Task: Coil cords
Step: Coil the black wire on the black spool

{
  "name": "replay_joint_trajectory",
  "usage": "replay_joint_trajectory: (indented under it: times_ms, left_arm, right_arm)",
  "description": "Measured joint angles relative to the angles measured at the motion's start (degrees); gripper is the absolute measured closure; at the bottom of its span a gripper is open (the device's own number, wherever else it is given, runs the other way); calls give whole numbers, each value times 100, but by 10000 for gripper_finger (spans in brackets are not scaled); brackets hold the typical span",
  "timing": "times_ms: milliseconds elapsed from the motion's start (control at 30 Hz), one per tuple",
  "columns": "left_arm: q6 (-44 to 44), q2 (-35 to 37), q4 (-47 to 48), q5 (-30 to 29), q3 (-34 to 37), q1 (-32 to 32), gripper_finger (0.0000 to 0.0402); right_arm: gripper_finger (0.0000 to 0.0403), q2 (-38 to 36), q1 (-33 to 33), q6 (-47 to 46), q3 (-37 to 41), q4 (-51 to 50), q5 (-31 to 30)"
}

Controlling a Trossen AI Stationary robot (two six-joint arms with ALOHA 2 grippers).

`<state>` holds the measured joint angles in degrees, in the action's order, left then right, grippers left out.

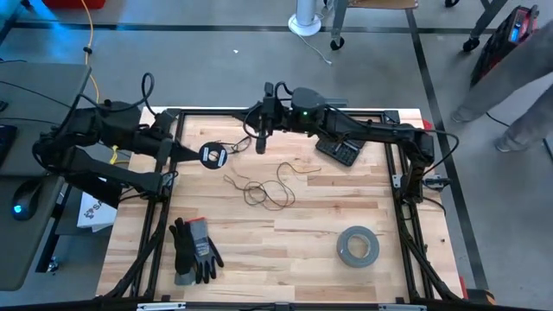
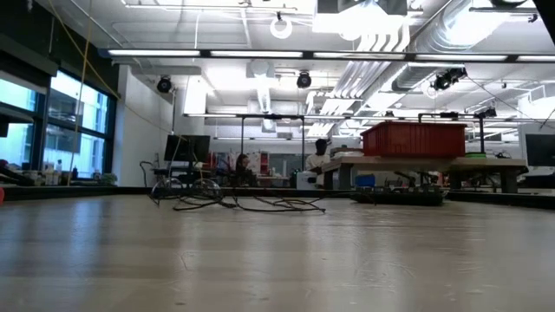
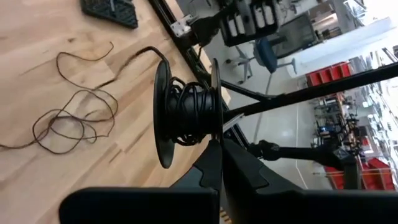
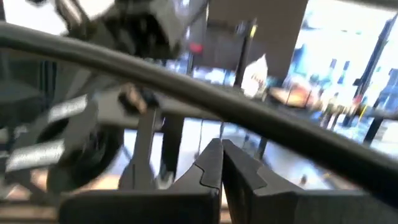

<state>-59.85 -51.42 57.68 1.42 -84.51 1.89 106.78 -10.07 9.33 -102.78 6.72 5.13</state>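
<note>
The left gripper (image 3: 219, 155) has its fingers pressed together just under the spool (image 3: 186, 112), apparently pinching its rim; the spool is held in the air with a flat face up, partly wound. From it the thin cord (image 1: 263, 190) trails off ahead of the gripper and lies in loose, overlapping loops on the table (image 1: 302, 259). The right gripper (image 1: 261, 138) hangs closed and empty just beyond the spool, on the side away from the left gripper and above the cord's near end. Risk, as judged: winding or pulling now may draw the crossing loops into a knot, since nothing guides the slack. A rim-only pinch may let the spool twist or slip. The two grippers sit near each other, so a careless swing could make them collide.
</note>
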Motion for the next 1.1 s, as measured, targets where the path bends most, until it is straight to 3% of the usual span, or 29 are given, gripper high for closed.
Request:
replay_joint_trajectory:
  times_ms: [200, 300, 400, 500, 633, 733, 833, 1100]
  left_arm:
    - [418, -1, -55, -92, 0, 0, 401]
    - [959, -24, -53, -328, 0, 0, 401]
    - [1789, -72, -62, -766, 0, 0, 401]
    - [2944, -211, -61, -1234, 0, 0, 401]
    - [4577, -507, -108, -1579, 0, 2, 401]
    - [5310, -701, -249, -1693, 0, 6, 401]
    - [5533, -844, -365, -1702, 0, 4, 401]
    - [5618, -902, -694, -1651, 0, 4, 401]
  right_arm:
    - [403, -366, -23, -118, 0, -1104, 249]
    - [402, -697, -54, -663, 0, -1456, 493]
    - [388, -919, -131, -1802, -7, -1674, 1166]
    - [353, -972, -87, -2261, -4, -1731, 1492]
    - [298, -972, 82, -1867, -4, -1787, 1381]
    - [274, -949, 181, -1231, -4, -2021, 957]
    - [268, -935, 259, -733, 0, -2306, 467]
    - [267, -937, 289, -605, 0, -2458, 454]
